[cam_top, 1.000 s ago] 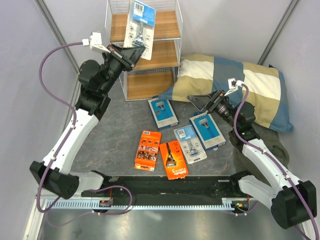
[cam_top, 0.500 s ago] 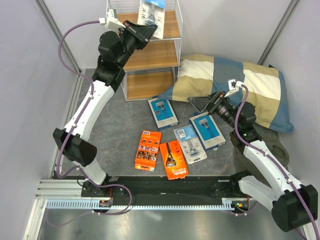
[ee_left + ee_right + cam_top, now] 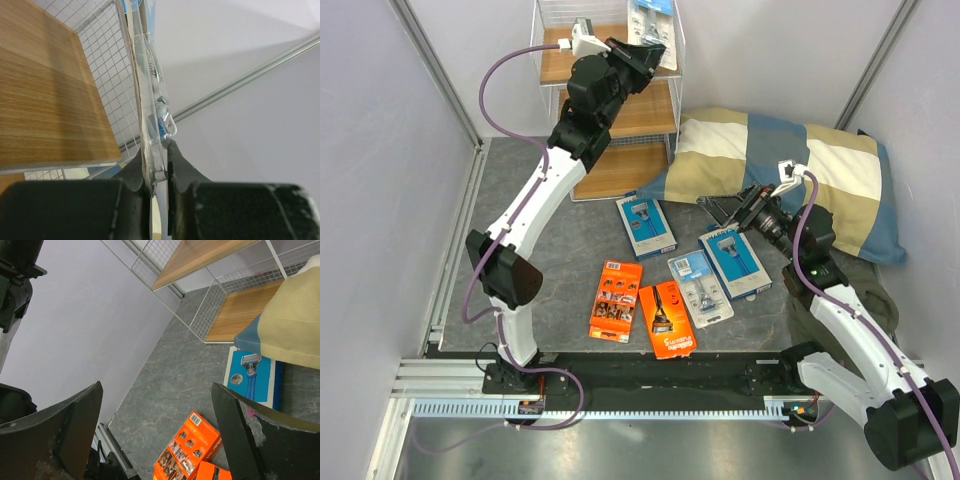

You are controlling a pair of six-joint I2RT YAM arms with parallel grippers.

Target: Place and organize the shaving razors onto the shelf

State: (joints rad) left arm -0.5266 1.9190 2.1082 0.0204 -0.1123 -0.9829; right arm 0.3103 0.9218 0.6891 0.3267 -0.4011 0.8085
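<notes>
A grey stone-patterned bench [image 3: 560,260] sits boxed in by pale lilac walls, with the shelf [image 3: 640,115] at the far side and a checked pillow [image 3: 800,170] to its right.

The step in hand looks like placing. The left hand [image 3: 650,45] is clamped on the near end of a clear blister pack [image 3: 652,18], held up at the far right corner of the top tier. From the wrist the pack [image 3: 150,100] shows edge-on, its long axis running away from the hand [image 3: 159,165] toward the far wall. It sits close along the wire side, blue top farthest. Whether it touches the wood [image 3: 50,100] cannot be told.

Next it probably needs lowering onto the tier, then release.

The right hand [image 3: 712,205] hangs near the pillow with its fingers wide apart and holds nothing. Five packs lie on the bench: two blue boxes [image 3: 647,225] [image 3: 737,262], two orange packs [image 3: 616,300] [image 3: 666,320] and another blister pack [image 3: 700,287].
</notes>
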